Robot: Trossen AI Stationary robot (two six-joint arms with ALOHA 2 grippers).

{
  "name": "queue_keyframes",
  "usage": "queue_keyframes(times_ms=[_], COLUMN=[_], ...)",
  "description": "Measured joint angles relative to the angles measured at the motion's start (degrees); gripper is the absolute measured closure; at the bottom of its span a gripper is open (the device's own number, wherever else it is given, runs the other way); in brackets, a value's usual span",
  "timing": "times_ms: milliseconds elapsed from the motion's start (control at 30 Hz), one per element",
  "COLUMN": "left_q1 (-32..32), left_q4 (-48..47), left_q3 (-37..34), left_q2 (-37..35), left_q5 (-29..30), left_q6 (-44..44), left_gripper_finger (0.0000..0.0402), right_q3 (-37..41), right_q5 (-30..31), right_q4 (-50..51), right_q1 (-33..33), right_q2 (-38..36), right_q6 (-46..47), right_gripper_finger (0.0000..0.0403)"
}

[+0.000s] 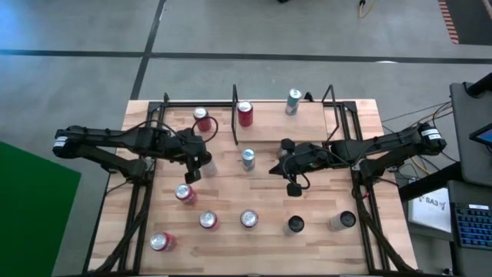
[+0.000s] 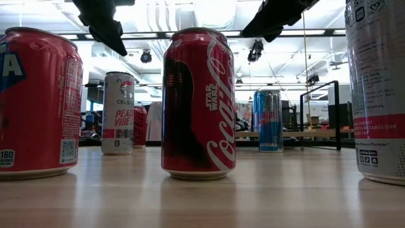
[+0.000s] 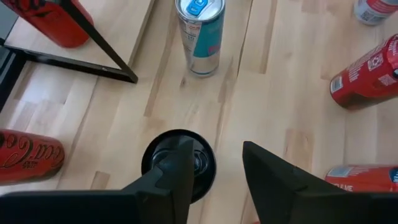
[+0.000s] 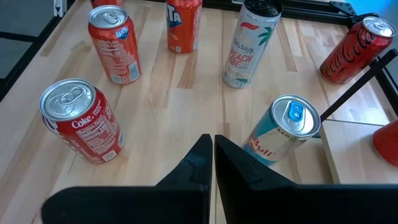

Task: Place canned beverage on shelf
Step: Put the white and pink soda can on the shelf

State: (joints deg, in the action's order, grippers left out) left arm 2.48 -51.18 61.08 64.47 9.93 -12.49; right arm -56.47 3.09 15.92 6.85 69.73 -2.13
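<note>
Left tool: part-open over black-topped can | right tool: shut, empty

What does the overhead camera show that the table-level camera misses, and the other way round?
Only the overhead view shows the shelf laid out with two cans on it, and both arms whole: the left gripper empty, the right gripper shut and empty. Only the table-level view shows labels, such as the Star Wars Coca-Cola can, and the room's ceiling lights behind. Both show the blue Red Bull can standing on the table.
</note>
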Motion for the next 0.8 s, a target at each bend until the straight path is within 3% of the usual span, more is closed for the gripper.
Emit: queue_keyframes(times_ms=[133,500,633,800], left_q1=[0.0,0.0,0.0,-0.1], left_q4=[-0.2,-1.0,-1.9,-2.1], left_q3=[0.0,0.0,0.0,0.0], left_q2=[0.0,2.8,4.3,5.7], left_q5=[0.5,1.6,1.6,2.6], left_q6=[0.0,0.0,0.0,0.0], left_gripper_finger=[0.0230,0.0052,0.0026,0.0024], right_q3=[0.0,0.0,0.0,0.0], right_q5=[0.0,0.0,0.0,0.0], right_q4=[0.0,0.0,0.0,0.0], right_q1=[0.0,0.0,0.0,0.0], right_q2=[0.0,0.0,0.0,0.0], right_q6=[0.0,0.0,0.0,0.0], right_gripper_finger=[0.0394,0.0394,0.0394,0.0394])
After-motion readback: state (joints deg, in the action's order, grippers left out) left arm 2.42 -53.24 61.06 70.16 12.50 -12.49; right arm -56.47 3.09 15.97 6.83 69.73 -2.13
